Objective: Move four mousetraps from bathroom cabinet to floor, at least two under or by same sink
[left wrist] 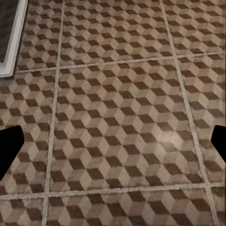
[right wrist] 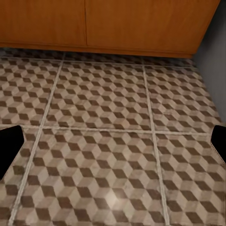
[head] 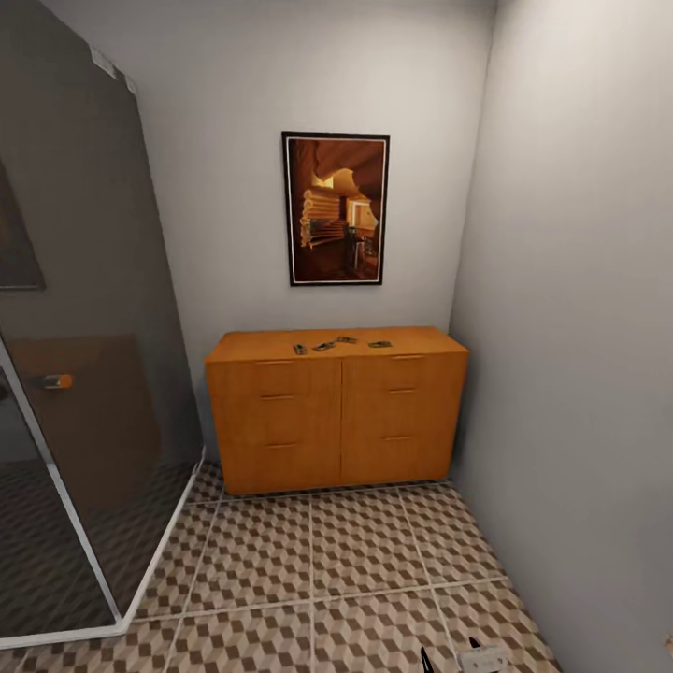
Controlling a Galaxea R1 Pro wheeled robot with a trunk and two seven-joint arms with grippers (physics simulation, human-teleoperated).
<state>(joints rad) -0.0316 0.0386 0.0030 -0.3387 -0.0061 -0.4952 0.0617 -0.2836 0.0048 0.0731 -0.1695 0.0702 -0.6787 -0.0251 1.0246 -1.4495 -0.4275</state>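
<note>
The orange-brown cabinet (head: 336, 421) stands against the far wall, drawers shut. Several small mousetraps (head: 323, 346) lie in a loose row on its top, from the leftmost (head: 299, 350) to the rightmost (head: 379, 344). The cube-patterned bathroom floor (head: 355, 561) stretches between me and the cabinet. My left gripper (left wrist: 113, 146) hangs open over bare tiles (left wrist: 117, 94), holding nothing. My right gripper (right wrist: 113, 146) is open and empty too, above the tiles (right wrist: 103, 103) near the cabinet's base (right wrist: 141, 23); its tips (head: 449, 657) peek in at the head view's lower edge. The sink is out of view.
A dark glass shower enclosure (head: 84, 374) with a white base rim (head: 140, 589) fills the left side; the rim (left wrist: 12, 42) also appears in the left wrist view. A grey wall (head: 579, 374) closes the right side. A framed picture (head: 336, 207) hangs above the cabinet.
</note>
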